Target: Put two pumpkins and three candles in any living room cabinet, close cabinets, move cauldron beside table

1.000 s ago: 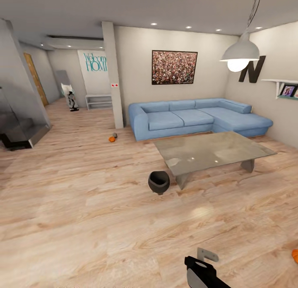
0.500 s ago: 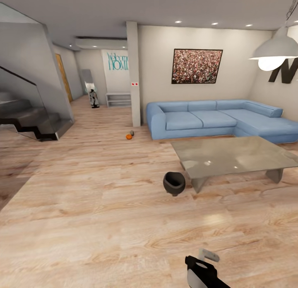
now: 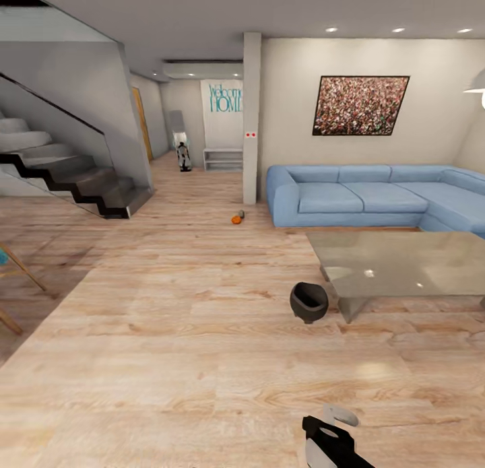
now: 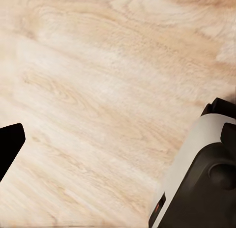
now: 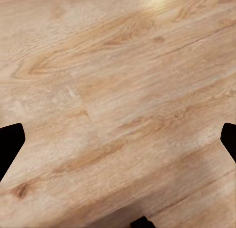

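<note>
Matte black cauldron (image 3: 309, 302) on floor (image 3: 168, 333), mouth open, contents unclear — just beside coffee table (image 3: 404, 262). Pumpkin (image 3: 236, 219) at 12 o'clock. Right hand (image 5: 118, 139) spread, empty; left's grip unclear.

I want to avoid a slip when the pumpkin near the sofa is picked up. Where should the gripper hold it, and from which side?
The pumpkin lies on the floor by the blue sofa's end, with a small grey candle close beside it. Probably best to come from above and close the gripper across its round sides, on the side away from the candle. Its stem is too small to make out.
</note>
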Motion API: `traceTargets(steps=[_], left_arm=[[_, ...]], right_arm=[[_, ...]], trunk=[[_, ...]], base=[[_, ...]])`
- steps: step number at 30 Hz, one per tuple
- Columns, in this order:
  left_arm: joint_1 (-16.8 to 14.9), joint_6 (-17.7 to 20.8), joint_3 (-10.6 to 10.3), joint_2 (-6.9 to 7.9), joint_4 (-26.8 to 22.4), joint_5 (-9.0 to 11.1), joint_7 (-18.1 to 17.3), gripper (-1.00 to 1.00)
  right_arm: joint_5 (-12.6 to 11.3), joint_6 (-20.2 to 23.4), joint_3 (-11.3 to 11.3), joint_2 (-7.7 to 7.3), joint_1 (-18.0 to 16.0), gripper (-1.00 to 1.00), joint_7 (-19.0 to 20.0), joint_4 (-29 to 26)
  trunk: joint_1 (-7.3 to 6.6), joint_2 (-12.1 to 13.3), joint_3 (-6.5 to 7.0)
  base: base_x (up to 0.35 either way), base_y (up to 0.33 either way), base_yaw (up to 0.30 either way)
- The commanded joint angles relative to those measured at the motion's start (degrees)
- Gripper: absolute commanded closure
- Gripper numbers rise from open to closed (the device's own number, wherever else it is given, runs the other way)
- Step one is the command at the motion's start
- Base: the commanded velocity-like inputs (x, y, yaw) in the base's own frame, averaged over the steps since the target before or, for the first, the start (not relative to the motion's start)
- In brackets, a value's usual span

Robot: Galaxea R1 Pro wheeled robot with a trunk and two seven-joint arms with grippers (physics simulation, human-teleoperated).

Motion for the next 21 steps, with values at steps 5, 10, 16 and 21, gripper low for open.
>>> traceTargets(steps=[5, 10, 16, 21], left_arm=[[-0.01, 0.06, -0.48, -0.01, -0.08, 0.55, 0.21, -1.00], [-0.01, 0.06, -0.48, -0.05, -0.08, 0.50, 0.21, -1.00], [-0.01, 0.12, -0.16, -0.51, -0.02, 0.69, 0.15, -1.00], [-0.01, 0.05, 0.11, -1.43, -0.17, 0.54, 0.11, -1.00]], right_arm=[[-0.46, -0.07, 0.48, -0.04, -0.06, -1.00, -0.36, -0.05], [-0.46, -0.07, 0.47, -0.10, -0.06, -1.00, -0.36, -0.05], [-0.46, -0.07, 0.46, -0.10, -0.06, -1.00, -0.36, -0.05], [-0.46, -0.07, 0.46, -0.07, -0.06, -1.00, -0.36, -0.05]], trunk=[[0.00, -0.04, -0.20], [0.00, -0.04, -0.34], [0.00, -0.04, -0.51], [0.00, -0.04, -0.64]], base=[[0.000, 0.000, 0.283], [0.000, 0.000, 0.283], [0.000, 0.000, 0.283], [0.000, 0.000, 0.283]])
